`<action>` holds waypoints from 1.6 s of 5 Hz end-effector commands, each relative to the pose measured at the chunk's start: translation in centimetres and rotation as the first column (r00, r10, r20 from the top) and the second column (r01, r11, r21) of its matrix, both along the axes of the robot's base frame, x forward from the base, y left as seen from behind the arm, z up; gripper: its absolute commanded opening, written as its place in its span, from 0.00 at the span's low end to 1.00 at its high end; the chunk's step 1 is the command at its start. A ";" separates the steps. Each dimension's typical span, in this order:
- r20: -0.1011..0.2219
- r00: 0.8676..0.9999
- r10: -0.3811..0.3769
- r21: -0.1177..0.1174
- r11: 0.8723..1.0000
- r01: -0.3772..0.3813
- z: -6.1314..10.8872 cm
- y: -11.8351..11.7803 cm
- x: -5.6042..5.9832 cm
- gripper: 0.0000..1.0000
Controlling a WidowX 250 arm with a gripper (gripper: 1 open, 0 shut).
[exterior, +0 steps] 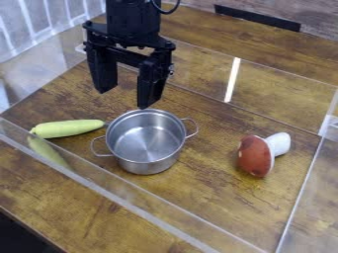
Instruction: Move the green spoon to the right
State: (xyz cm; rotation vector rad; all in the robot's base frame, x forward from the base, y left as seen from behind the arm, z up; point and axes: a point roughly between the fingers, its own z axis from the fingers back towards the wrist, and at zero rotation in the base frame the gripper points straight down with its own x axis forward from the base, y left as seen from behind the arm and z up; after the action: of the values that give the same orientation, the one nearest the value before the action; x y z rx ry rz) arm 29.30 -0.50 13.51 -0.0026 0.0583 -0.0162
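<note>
Above the back half of the table (199,212), the gripper (126,87) hangs with its two dark fingers (150,85) pointing down and spread well apart, nothing between them. It is clear of everything on the wood; the tips sit just behind the steel pot (145,140) as the camera sees it, and higher than its rim. From there the green spoon (67,127) lies toward the picture's lower left, beside the pot's left handle but not touching it as far as can be told. The spoon is a pale yellow-green piece lying flat, its long axis running nearly left to right across the picture with the right end tilted slightly upward in the frame. A second pale green strip shows just below it near the clear front barrier (106,198); whether that is a separate thing or a reflection in the plastic cannot be told. On the far side of the pot, well apart from the spoon, rests the red-and-white mushroom-shaped item (258,153). In my judgement the approach has not yet begun: the gripper must travel left and toward the camera, then descend, and its fingers would best straddle the spoon across its narrow width. Carrying it rightward will probably mean lifting over or passing around the pot, which stands directly in that path.
</note>
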 end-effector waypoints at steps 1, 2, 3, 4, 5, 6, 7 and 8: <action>-0.034 0.999 -0.008 -0.002 1.000 0.008 -1.3 0.1 -0.3 1.00; -0.062 0.997 -0.048 -0.006 0.999 0.048 -2.4 0.5 -0.5 1.00; -0.057 0.980 -0.191 -0.003 0.982 0.191 -2.9 2.9 -0.7 1.00; -0.045 0.950 -0.309 0.013 0.951 0.310 -3.5 6.1 -0.8 1.00; -0.031 0.926 -0.377 0.033 0.925 0.378 -3.9 8.3 -0.8 1.00; -0.016 0.899 -0.438 0.042 0.898 0.438 -4.7 9.2 -0.8 1.00; 0.020 0.872 -0.490 0.057 0.871 0.488 -6.1 9.7 -0.8 1.00; 0.054 0.834 -0.549 0.083 0.835 0.544 -7.4 10.4 -0.4 1.00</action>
State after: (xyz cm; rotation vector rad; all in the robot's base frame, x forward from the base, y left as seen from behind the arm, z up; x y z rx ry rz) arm 28.62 9.27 5.27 0.0559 0.0081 -0.6005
